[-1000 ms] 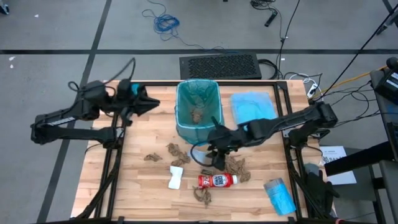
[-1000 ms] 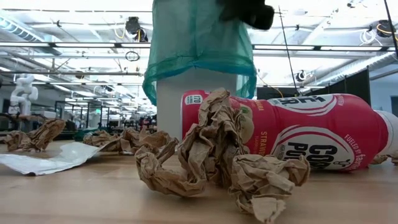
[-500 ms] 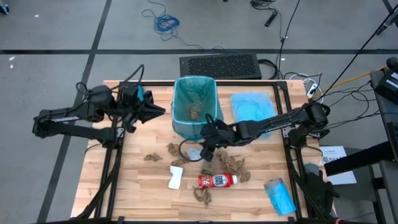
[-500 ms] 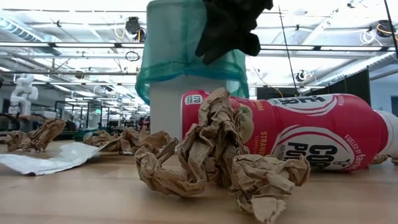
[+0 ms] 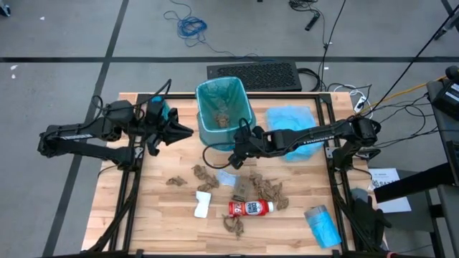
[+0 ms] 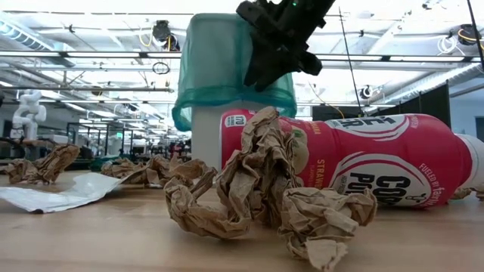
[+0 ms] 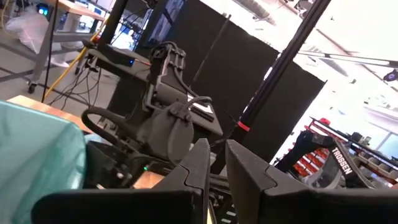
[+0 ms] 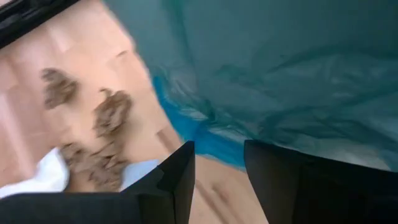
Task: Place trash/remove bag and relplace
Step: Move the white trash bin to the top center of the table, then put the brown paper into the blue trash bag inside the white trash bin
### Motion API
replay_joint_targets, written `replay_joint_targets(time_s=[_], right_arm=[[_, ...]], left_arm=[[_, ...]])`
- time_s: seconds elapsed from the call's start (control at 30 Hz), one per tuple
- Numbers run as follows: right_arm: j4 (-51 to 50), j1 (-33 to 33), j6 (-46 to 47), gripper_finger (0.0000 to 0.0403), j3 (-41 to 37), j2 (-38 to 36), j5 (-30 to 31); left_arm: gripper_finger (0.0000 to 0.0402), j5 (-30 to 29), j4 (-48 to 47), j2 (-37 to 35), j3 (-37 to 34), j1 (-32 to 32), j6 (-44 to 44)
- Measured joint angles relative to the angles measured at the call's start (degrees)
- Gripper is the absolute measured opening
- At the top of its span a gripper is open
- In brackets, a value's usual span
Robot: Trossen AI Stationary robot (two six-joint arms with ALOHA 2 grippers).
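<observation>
A white bin (image 6: 204, 128) lined with a teal bag (image 5: 215, 136) stands at the table's far middle, with a brown wad (image 5: 223, 120) inside. The trash lies on the table in front of it: brown paper wads (image 5: 269, 190), a red bottle (image 5: 251, 208), a white packet (image 5: 203, 204) and a pale blue scrap (image 5: 226, 177). My right gripper (image 5: 235, 160) is open and tips down at the bin's near side, facing the bag's hanging skirt (image 8: 267, 93). My left gripper (image 5: 190, 131) points level at the bin from the left. Only a narrow gap (image 7: 216, 165) shows between its fingers, with nothing in it. My right gripper stands right against the teal bag's skirt on the bin's near side. I cannot tell whether its fingers (image 8: 180, 174) touch the plastic. Nothing lies between them.
Folded blue bags (image 5: 292, 125) lie right of the bin, and a blue roll (image 5: 323, 226) sits at the near right corner. A dark cable loop (image 5: 214, 154) hangs by the right gripper. In the low view, a wad (image 6: 257, 189) and the bottle (image 6: 378, 162) fill the foreground.
My right gripper has moved from above the wads toward the far left, sinking and turning as it came up to the bin's near side. The bin has shifted a little toward the far edge. My left gripper has crept right, closer to the bin.
</observation>
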Motion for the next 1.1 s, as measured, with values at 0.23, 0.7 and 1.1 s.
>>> replay_joint_targets(time_s=[0.23, 0.7, 1.1], right_arm=[[-0.85, -3.05, 0.36, 0.013, 0.0, 0.0, 4.0], [2.51, -0.66, -2.44, 0.013, 0.0, -3.07, -10.34], [1.33, 7.2, 3.16, 0.013, 0.09, -22.86, 5.58]], left_arm=[[0.005, 0.02, 0.02, -0.04, 0.0, -0.81, 0.28], [0.005, 0.13, -0.04, -0.04, 0.0, -2.58, 0.39], [0.005, -2.18, -30.76, -2.73, 0.02, -2.72, -0.28]])
